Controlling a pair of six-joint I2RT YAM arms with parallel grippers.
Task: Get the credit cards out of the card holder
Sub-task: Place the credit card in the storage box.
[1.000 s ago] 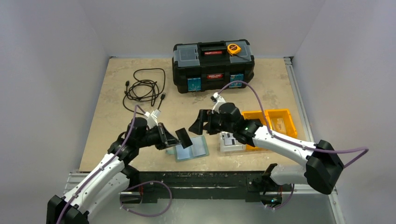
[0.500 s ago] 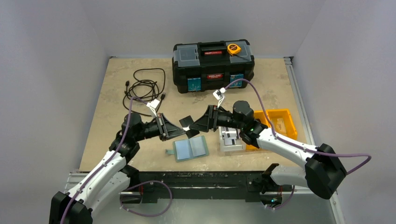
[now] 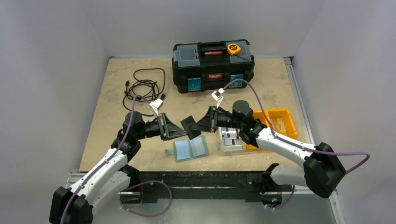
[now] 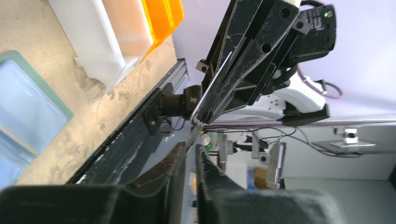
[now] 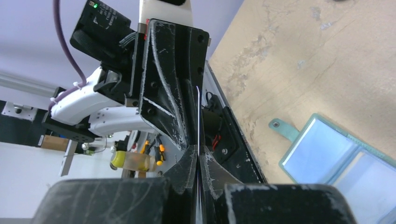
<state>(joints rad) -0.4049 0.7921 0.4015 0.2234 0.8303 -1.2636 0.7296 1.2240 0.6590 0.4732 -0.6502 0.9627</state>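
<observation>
The teal-green card holder (image 3: 190,148) lies open and flat on the table, its pale blue pockets facing up (image 5: 336,154) (image 4: 23,107). Above and behind it a black credit card (image 3: 188,125) hangs in the air between my two grippers. My left gripper (image 3: 183,132) (image 4: 190,149) pinches one edge of it at the very fingertips, its jaws almost together. My right gripper (image 3: 194,127) (image 5: 197,156) is shut on the opposite edge, and the card's thin edge (image 5: 198,116) runs straight up from its jaws. No tan-orange card is in view.
A black toolbox (image 3: 213,65) with a yellow tape measure (image 3: 234,48) on its lid stands at the back. A coiled black cable (image 3: 144,88) lies at the back left. A white bin (image 3: 231,140) and orange bins (image 3: 273,122) sit right of the card holder.
My left gripper lifted the black card up and away from the card holder. My right gripper came in from the right, open, and closed on the card's free edge.
</observation>
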